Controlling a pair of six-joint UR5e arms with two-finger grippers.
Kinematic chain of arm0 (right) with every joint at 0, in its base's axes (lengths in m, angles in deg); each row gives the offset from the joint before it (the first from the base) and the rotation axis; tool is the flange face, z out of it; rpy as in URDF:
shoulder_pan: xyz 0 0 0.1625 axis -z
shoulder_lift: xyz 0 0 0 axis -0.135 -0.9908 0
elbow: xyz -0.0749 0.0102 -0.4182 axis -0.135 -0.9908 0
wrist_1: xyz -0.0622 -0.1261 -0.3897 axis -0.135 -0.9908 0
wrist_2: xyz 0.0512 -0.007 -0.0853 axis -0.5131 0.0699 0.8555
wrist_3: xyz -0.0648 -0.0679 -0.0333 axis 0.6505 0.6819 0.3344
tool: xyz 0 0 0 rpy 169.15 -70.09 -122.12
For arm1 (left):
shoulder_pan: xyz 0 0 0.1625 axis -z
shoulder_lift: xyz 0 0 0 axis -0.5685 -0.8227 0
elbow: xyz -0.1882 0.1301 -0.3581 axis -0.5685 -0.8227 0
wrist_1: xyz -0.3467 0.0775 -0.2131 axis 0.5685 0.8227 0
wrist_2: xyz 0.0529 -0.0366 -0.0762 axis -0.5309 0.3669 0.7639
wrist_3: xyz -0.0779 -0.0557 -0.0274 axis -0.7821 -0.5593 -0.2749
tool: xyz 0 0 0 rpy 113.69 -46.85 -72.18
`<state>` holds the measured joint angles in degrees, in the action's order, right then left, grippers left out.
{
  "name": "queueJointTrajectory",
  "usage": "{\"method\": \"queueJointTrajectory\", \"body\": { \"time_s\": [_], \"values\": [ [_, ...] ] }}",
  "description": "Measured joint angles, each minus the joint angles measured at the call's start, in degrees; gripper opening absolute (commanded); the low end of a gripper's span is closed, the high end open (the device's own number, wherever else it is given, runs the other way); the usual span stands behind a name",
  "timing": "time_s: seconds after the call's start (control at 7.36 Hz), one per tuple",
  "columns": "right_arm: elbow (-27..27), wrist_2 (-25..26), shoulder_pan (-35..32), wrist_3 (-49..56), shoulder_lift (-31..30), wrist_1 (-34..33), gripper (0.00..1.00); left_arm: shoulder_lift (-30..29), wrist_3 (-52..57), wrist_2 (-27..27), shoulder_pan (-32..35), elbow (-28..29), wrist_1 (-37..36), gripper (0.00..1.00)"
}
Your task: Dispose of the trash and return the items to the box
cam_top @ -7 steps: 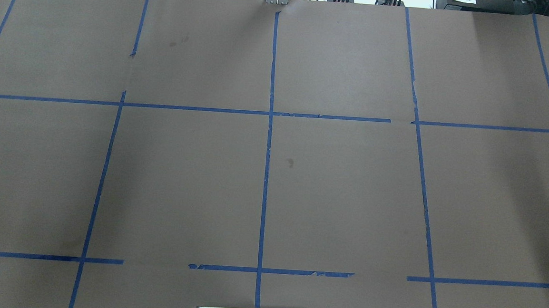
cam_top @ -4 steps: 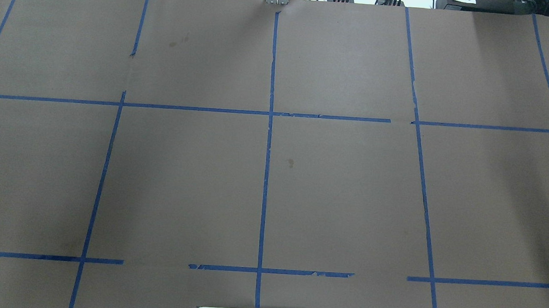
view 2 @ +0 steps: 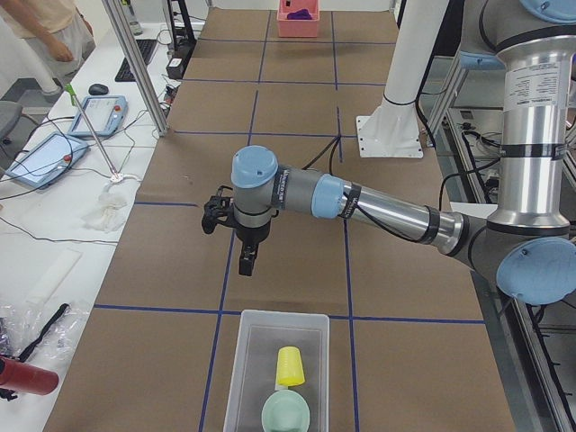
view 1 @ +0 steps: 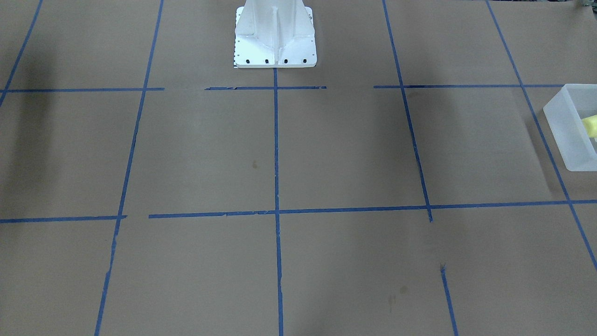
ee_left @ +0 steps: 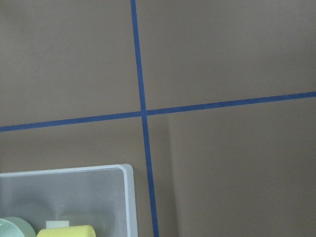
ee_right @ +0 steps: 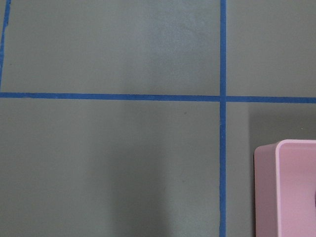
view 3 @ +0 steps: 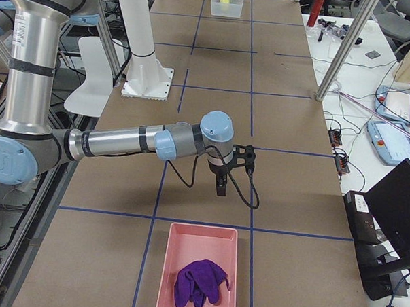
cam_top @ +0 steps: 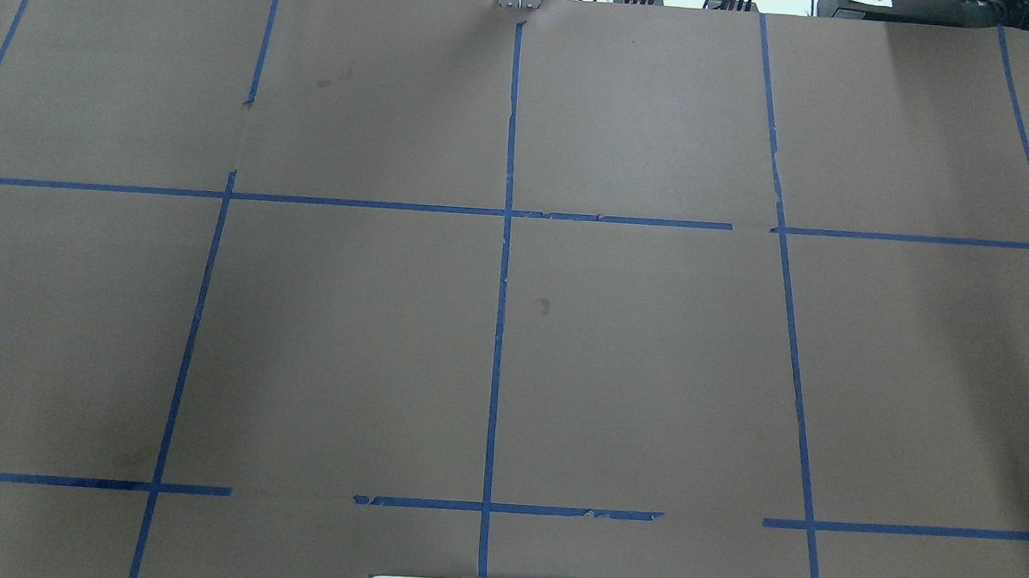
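Now the small yellow cup (view 2: 289,366) and round mint bowl (view 2: 285,416) are sitting together inside the frosted white box (view 2: 247,360), while my left gripper (view 2: 245,265) is hovering near it, and I cannot tell whether its fingers are apart or together.

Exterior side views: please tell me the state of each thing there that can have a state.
frosted bin: open, no lid.
yellow cup: inside the frosted bin, not held.
mint-green bowl: inside the frosted bin, beside the cup.
pink bin: open, no lid.
purple cloth: crumpled, inside the pink bin.
left gripper: pointing down; open or shut unclear.
right gripper: pointing down; open or shut unclear.
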<state>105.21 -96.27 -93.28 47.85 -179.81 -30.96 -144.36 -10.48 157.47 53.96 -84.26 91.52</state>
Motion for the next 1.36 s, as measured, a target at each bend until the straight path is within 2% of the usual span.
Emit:
{"method": "queueJointTrajectory", "body": {
  "time_s": [0.41,0.95,1.36],
  "values": [
    [0.02,-1.74,0.00,0.02,-0.08,0.01,1.00,-2.18,0.65,-0.04,0.14,3.54,-0.49,1.00],
    [-0.04,-1.71,0.44,0.08,0.23,0.05,1.00,-2.34,1.49,0.06,0.31,3.34,-1.31,1.00],
    [-0.34,-1.49,0.84,0.11,0.29,-0.03,1.00,1.34,4.44,0.10,0.41,3.76,-1.30,1.00]
  ]
}}
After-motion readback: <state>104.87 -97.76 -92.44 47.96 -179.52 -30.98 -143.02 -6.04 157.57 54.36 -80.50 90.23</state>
